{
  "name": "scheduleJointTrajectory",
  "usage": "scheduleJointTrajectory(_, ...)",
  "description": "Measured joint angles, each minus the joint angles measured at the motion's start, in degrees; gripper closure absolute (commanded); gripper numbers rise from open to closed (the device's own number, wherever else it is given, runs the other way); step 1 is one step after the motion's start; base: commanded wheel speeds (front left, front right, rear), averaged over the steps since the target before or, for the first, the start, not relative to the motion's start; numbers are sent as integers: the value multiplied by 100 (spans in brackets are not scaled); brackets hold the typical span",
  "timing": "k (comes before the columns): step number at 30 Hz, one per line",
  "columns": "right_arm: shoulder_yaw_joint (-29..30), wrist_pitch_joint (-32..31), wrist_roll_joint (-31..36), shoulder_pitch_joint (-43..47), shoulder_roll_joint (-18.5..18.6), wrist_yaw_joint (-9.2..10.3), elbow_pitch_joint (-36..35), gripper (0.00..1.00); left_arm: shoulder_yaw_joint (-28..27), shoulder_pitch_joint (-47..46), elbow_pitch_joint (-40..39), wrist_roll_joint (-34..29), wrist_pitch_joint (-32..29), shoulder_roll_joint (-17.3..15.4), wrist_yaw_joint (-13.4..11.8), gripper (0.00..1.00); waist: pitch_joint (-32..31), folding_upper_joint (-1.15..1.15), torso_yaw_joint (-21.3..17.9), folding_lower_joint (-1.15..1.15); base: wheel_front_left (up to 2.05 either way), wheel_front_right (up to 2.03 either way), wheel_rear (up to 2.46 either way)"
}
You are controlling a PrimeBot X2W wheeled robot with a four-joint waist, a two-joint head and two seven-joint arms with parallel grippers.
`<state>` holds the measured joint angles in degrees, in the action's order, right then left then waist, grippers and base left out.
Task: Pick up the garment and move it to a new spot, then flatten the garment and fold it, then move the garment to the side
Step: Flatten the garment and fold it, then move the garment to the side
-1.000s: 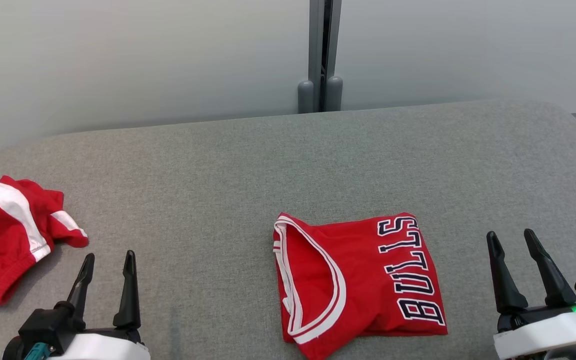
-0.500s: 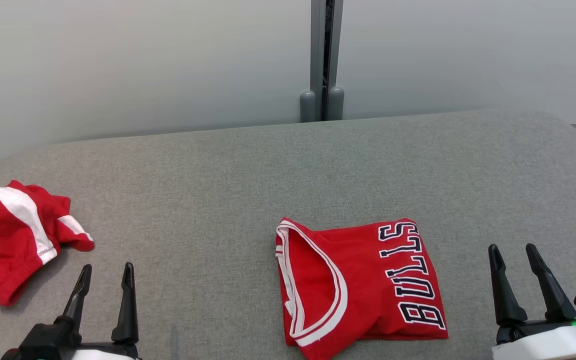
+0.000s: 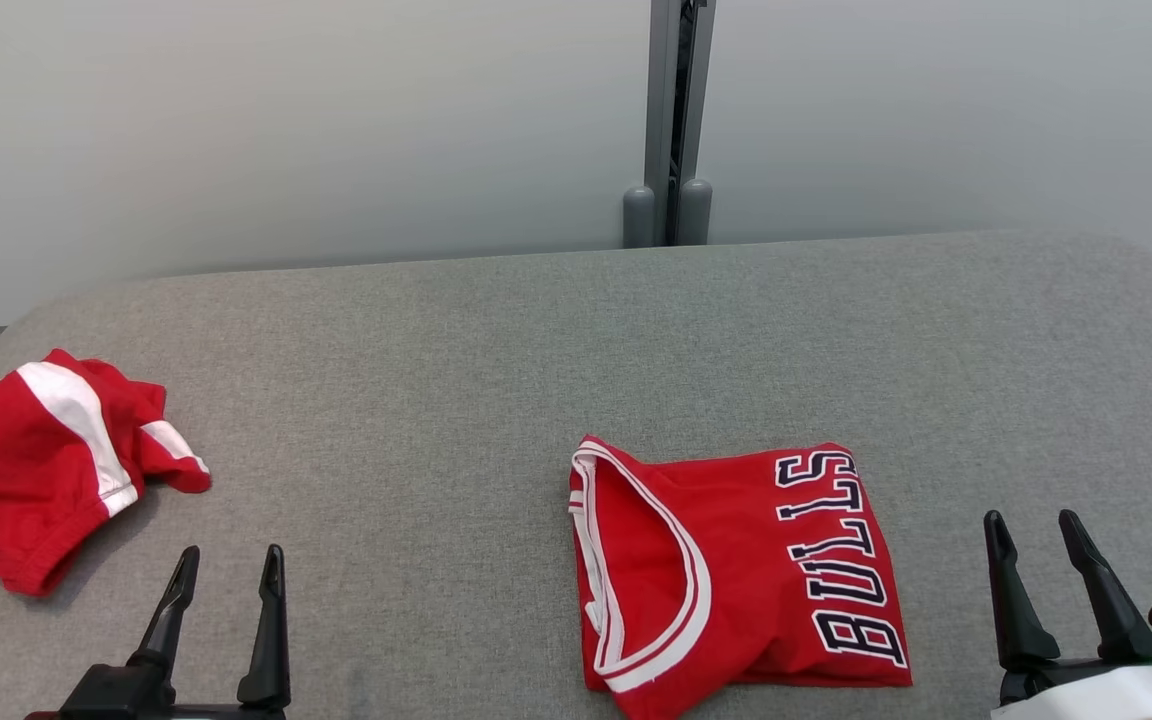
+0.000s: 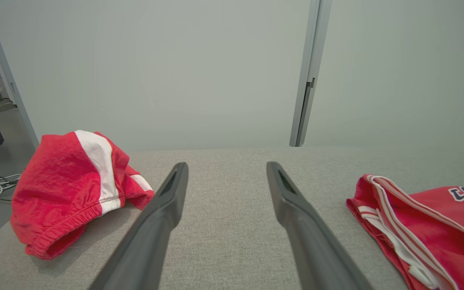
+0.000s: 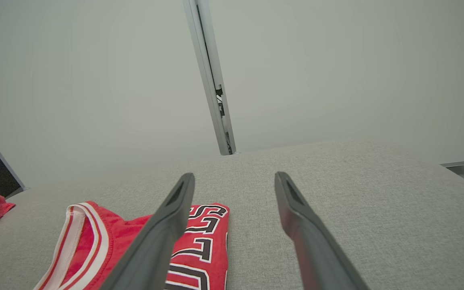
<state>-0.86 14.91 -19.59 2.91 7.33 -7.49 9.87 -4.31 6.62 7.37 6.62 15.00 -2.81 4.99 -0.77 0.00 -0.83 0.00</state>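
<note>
Both grippers sit lower in the head view than a second ago, and the whole scene has slid right and down with them, so the camera has moved. The garments lie where they were on the cushion.

- Left gripper [image 3: 233, 552]: lower left of the head view, fingers spread apart, nothing between them. Its wrist view [image 4: 227, 166] shows bare cushion in the gap.
- Right gripper [image 3: 1029, 516]: lower right, fingers likewise spread and holding nothing. In its wrist view [image 5: 234, 175] the left finger overlaps the jersey's lettering.
- Red jersey [image 3: 736, 570]: folded into a rough rectangle, lower centre-right of the head view, flat on the cushion. White-trimmed opening to the left, "BULLS" lettering along the right edge. Well apart from the left gripper, nearer the right one; touched by neither.
- Red shorts [image 3: 46, 470]: crumpled, white stripe, left edge of the head view, near the cushion's corner.
- Grey cushion [image 3: 436, 350]: fabric-covered, rounded corners.
- Pale wall [image 3: 286, 120] behind, with a metal post [image 3: 676, 120] at upper centre.
</note>
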Motion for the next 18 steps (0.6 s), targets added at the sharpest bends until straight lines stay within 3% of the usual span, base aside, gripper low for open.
scheduleJointTrajectory(12, -62, 5, -222, -1, -53, 0, 240, 0, 52, 25, -68, 37, 0, 0, -60, 0, -1, 0, 12, 0, 0, 0, 0)
scheduleJointTrajectory(18, -318, -83, -63, -519, 162, 0, 614, 0, 145, 20, -69, 56, 0, 1, -104, 0, 28, 0, 56, 0, 0, 0, 0)
